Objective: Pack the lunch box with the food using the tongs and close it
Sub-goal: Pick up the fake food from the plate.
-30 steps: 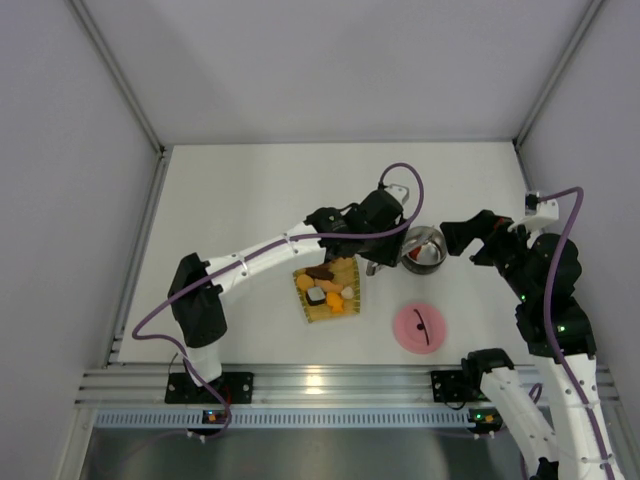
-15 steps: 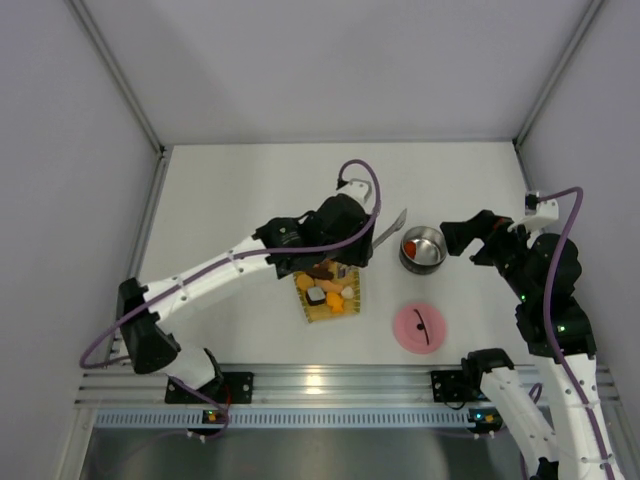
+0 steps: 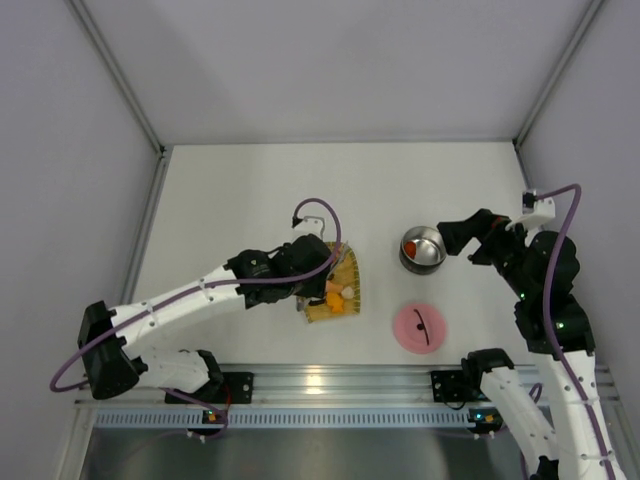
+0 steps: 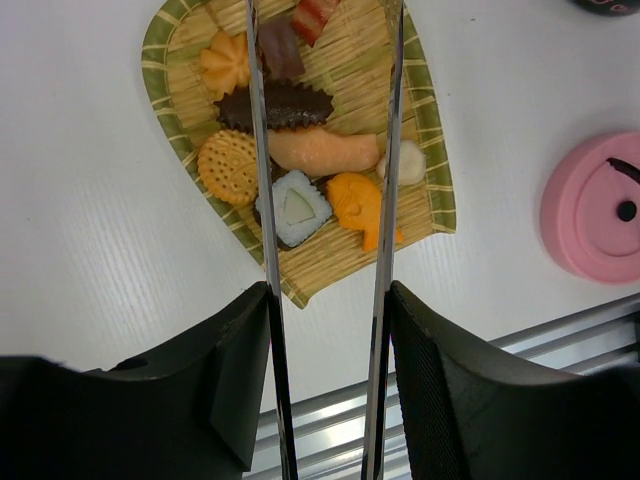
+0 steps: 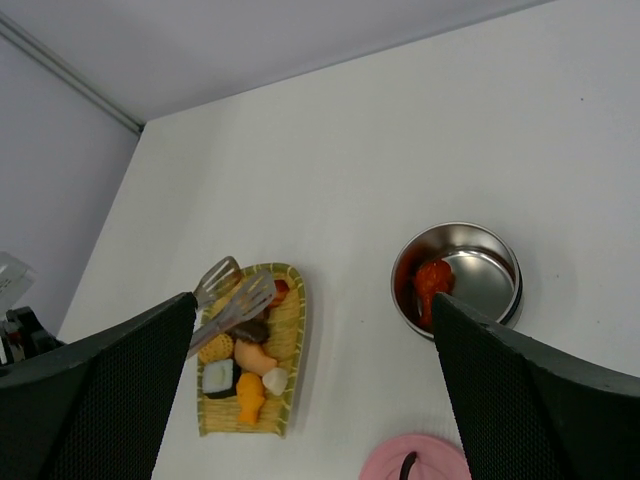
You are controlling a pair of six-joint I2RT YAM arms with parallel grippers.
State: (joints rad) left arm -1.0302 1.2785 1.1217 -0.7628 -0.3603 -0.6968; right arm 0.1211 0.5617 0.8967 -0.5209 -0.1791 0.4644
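One piece per pinch off yellow tray (image 4: 436,150).
With left gripper (image 4: 327,345) clenched on tongs (image 4: 262,200), right gripper (image 3: 452,240) splayed empty, straddle mid-tray food (image 4: 322,152) squarely, then squeeze.

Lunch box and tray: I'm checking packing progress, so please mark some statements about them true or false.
The lunch box holds a red food piece. True.
The pink lid covers the lunch box. False: it lies on the table, apart from it.
The left gripper holds the tongs above the tray. True.
The tray is empty. False: several food pieces lie on it.
The right gripper clamps the lunch box. False: it is open, near it.
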